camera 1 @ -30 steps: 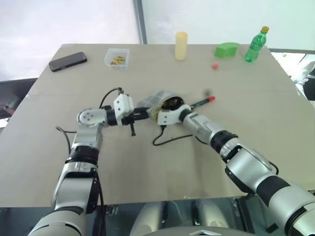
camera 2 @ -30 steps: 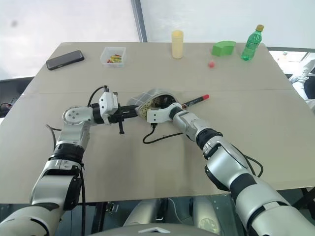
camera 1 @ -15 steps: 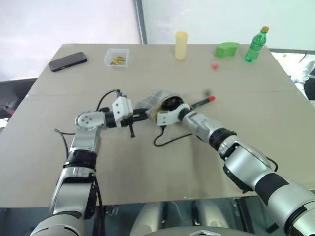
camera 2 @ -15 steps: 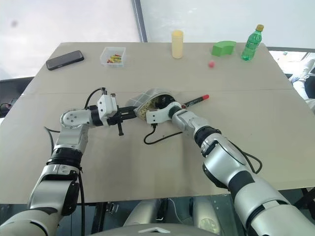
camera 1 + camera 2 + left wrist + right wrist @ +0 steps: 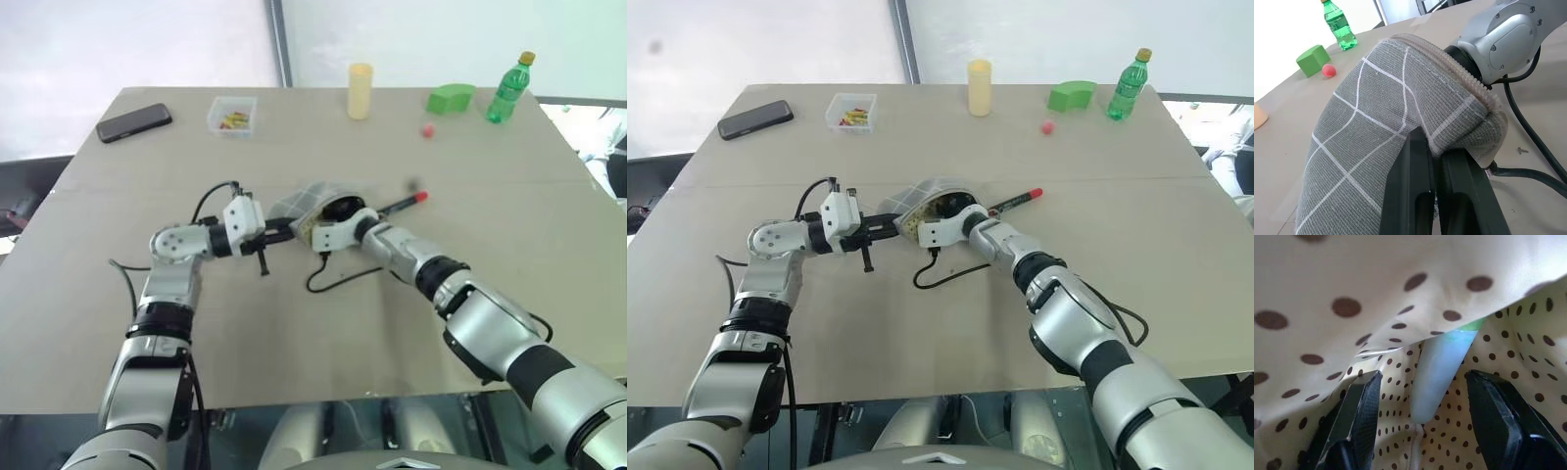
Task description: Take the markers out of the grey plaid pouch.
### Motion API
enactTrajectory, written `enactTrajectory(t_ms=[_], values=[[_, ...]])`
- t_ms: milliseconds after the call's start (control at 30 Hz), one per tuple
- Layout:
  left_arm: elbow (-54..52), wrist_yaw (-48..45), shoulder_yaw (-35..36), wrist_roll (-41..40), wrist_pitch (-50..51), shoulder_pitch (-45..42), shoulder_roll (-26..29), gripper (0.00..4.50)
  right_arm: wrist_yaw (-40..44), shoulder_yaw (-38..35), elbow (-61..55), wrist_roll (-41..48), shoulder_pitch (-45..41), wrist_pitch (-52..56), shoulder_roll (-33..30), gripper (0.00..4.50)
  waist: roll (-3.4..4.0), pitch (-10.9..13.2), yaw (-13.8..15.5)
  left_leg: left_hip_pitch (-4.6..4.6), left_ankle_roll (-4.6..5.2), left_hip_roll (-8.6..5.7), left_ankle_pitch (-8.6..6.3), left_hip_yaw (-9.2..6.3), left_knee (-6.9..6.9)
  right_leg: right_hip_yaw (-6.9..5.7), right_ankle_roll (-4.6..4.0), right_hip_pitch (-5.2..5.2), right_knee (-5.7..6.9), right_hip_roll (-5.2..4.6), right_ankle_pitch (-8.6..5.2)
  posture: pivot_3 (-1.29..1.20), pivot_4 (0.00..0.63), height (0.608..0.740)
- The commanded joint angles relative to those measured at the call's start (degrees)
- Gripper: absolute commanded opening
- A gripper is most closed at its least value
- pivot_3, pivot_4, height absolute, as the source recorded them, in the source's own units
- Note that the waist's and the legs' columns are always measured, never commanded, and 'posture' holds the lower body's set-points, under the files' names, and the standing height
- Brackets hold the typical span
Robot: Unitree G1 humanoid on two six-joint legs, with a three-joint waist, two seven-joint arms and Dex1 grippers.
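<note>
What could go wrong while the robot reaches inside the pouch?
The right gripper has its open fingers either side of the green marker, not yet touching; closing could snag the dotted lining instead. The left gripper pinches only the grey plaid pouch edge, which might slip.

Lit evenly by diffuse daylight from the pale, washed-out window [image 5: 137, 44] behind the table [image 5: 323, 323] — shadows soft and short. Slightly smeared near a dark spot beside the red marker [image 5: 404, 204]. Rendered sharp on the grey plaid pouch [image 5: 1366, 137] up close — blurred and warm-tinted inside, around the green marker [image 5: 1437, 372].
</note>
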Motion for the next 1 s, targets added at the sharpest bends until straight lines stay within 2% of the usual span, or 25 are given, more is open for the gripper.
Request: enactTrajectory(t_ms=[33, 200, 600, 633, 667, 767, 900, 1000], values=[[-6.35, -3.79, -4.11, -1.5, -3.47, 0.32, -1.76, 0.0, 2.54, -3.05, -0.55, 3.55, -0.32, -0.12, 1.78, 2.86, 0.0, 0.0, -0.05, 0.0, 0.0, 0.0, 0.0, 0.0, 0.0, 0.01, 0.0, 0.0, -0.01, 0.0, 0.0, 0.0, 0.15, 0.74], [-7.91, -3.73, -4.63, -2.11, -2.43, 0.83, -2.34, 0.0, 0.66, 0.09, -0.99, -0.13, -0.81, -0.47, 1.15, 2.86, 0.02, 0.01, -0.03, 0.01, 0.0, 0.0, 0.0, 0.0, -0.01, 0.01, 0.0, 0.0, 0.01, 0.01, 0.0, 0.0, 0.15, 0.74], [-9.51, -3.74, -5.03, -2.2, -1.35, 1.67, -2.84, 0.0, 0.19, 0.14, -1.18, -0.61, -1.04, -0.86, 1.11, 2.86, 0.03, 0.02, 0.01, 0.0, -0.01, 0.0, 0.01, 0.0, -0.01, 0.01, 0.0, -0.01, 0.0, 0.01, 0.0, 0.0, 0.15, 0.74], [-9.39, -3.62, -4.94, -2.17, -1.25, 1.72, -2.82, 0.0, 0.21, 0.12, -1.25, -0.64, -1.05, -0.92, 1.05, 2.86, -0.03, -0.85, -0.17, 0.0, -0.01, 0.0, 0.01, 0.0, -0.01, 0.01, 0.0, 0.0, 0.0, 0.01, 0.0, 0.0, 0.0, 0.74], [-9.08, -3.48, -4.81, -2.09, -1.21, 1.73, -2.77, 0.0, 0.23, 0.1, -1.3, -0.65, -1.06, -0.91, 1.0, 2.86, -0.01, -1.53, -0.32, -0.18, -0.03, -0.04, 0.03, 0.02, -0.03, 0.04, 0.0, -0.22, 0.0, 0.02, 0.01, 0.0, 0.0, 0.74], [-8.0, -3.04, -4.24, -1.95, -0.97, 1.72, -2.7, 0.0, 0.36, -0.1, -1.55, -0.56, -1.06, -1.09, 0.8, 1.98, 0.15, -3.59, -1.29, -0.04, -0.11, -0.04, 0.07, 0.0, -0.14, 0.06, -0.01, -0.23, 0.14, 0.05, 0.01, 0.0, 0.0, 0.74], [-5.61, -2.17, -3.22, -1.81, -0.33, 0.91, -2.73, 0.0, 0.57, -0.35, -2.34, -0.38, -0.92, -1.55, 0.22, 0.19, 0.13, -3.8, -2.4, 0.11, -0.41, -0.01, 0.28, -0.06, -0.21, 0.12, -0.18, -0.09, 0.05, 0.19, 0.1, 0.0, 0.0, 0.74], [-2.92, -1.18, -2.11, -1.77, 0.93, -0.32, -2.87, 0.0, 1.94, -1.08, -3.6, 0.49, -0.36, -2.35, -0.76, 0.08, 0.1, -3.98, -2.67, 0.24, -0.69, 0.04, 0.45, -0.46, -0.22, 0.13, -0.58, -0.09, 0.13, 0.51, 0.38, 0.0, 0.0, 0.74]])
